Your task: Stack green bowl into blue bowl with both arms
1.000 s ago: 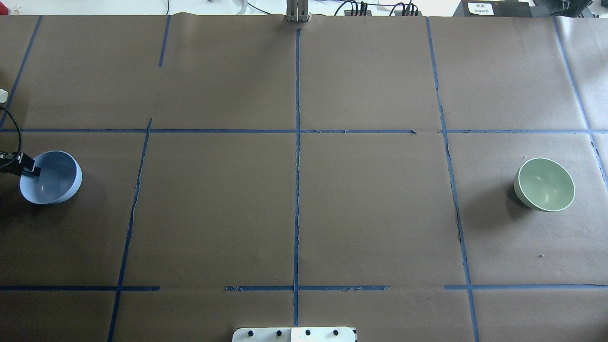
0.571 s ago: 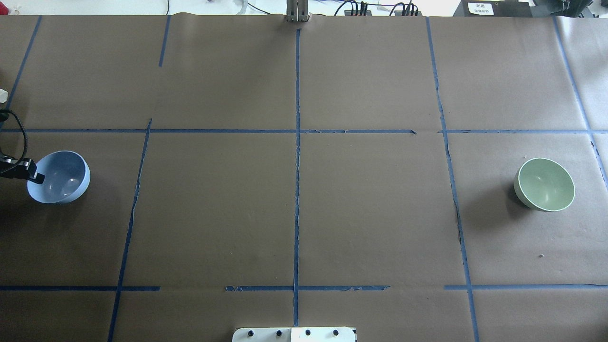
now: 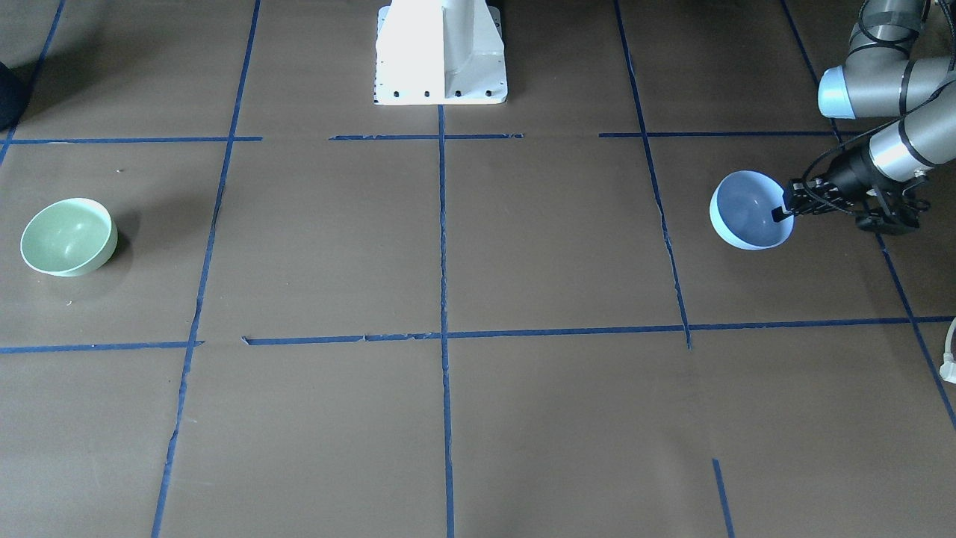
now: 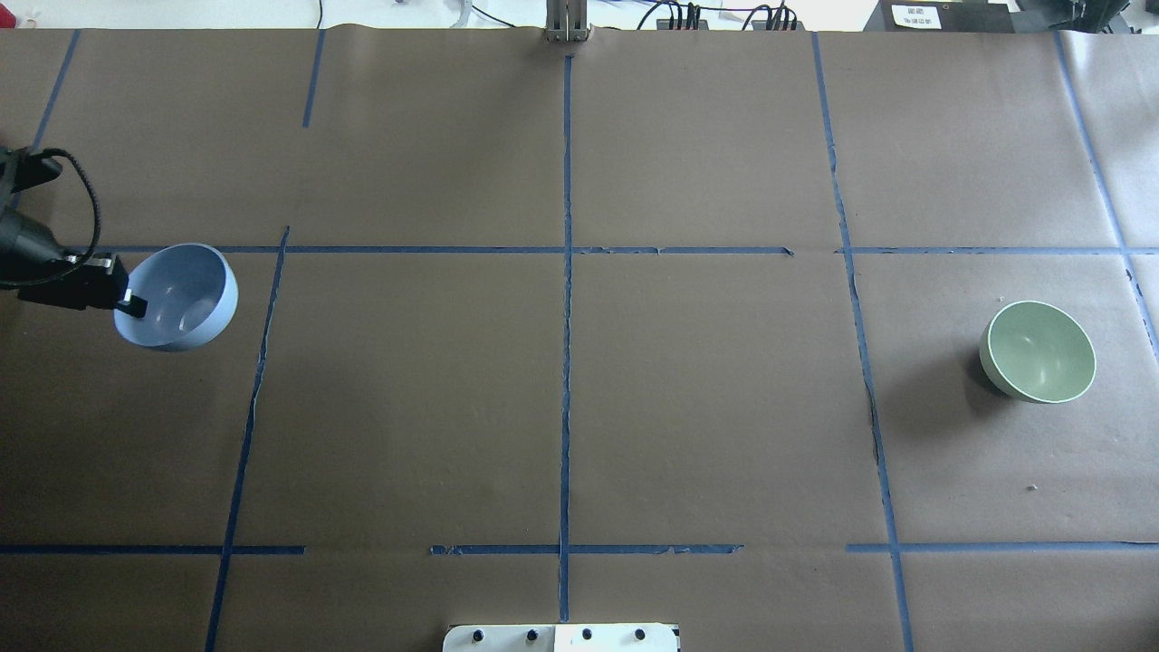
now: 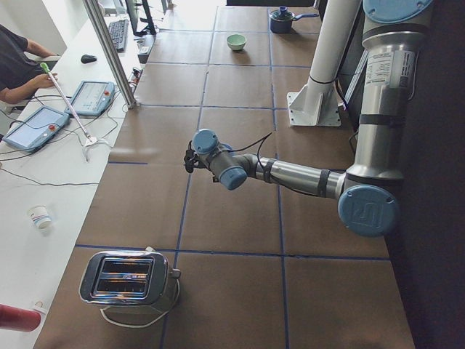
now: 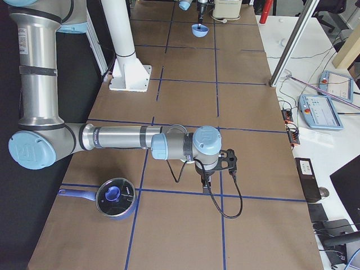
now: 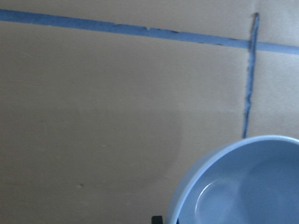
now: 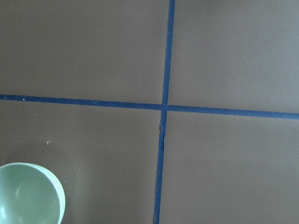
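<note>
1 blue bowl [image 3: 747,213] hangs, apparently aloft, rim pinched in the left arm's [image 3: 907,138] jaws; right arm's [image 6: 118,136] jaws: cannot tell.

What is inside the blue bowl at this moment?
Only one finger of the left gripper, which clamps the rim of the blue bowl. The rest of the visible interior is bare and glossy. The patch of wall behind that finger is covered and cannot be checked.

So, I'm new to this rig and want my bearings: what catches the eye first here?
The left gripper pinches the rim of the blue bowl, holding it tilted near the left edge of the overhead view. Far across on the right, the green bowl sits upright on the brown paper, with no gripper near it.
</note>
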You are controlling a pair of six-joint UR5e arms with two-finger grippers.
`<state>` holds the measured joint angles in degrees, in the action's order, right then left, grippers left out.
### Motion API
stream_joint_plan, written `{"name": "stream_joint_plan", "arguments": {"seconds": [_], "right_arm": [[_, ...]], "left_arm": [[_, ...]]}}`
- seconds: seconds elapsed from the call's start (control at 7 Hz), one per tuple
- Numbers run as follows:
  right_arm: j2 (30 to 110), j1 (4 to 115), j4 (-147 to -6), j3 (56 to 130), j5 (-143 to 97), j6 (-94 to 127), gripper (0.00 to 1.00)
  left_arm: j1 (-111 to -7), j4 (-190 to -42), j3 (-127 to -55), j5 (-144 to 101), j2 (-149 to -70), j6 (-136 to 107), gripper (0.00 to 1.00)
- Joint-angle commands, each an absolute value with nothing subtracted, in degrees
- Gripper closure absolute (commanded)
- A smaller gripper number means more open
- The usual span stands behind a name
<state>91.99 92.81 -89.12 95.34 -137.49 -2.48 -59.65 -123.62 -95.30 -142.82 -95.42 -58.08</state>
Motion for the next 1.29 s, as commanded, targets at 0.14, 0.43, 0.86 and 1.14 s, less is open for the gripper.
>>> {"name": "stream_joint_plan", "arguments": {"seconds": [0.14, 0.43, 0.86, 1.14], "right_arm": [[92.3, 92.8, -89.1, 95.0, -138.3, -2.6, 0.00], [92.2, 92.8, -89.0, 94.7, -138.4, -2.6, 0.00], [92.1, 92.8, -89.0, 94.5, -138.4, -2.6, 0.00], [92.1, 92.8, -89.0, 94.4, -138.4, -2.6, 0.00]], "left_arm": [[-45.0, -111.1, -95.4, -129.0, -114.3, -76.2, 1.00], [-37.9, -107.0, -94.2, -122.9, -121.4, -81.4, 1.00], [-32.9, -113.1, -89.3, -115.8, -125.6, -85.4, 1.00], [-32.3, -114.2, -85.6, -115.1, -128.7, -86.1, 1.00]]}}
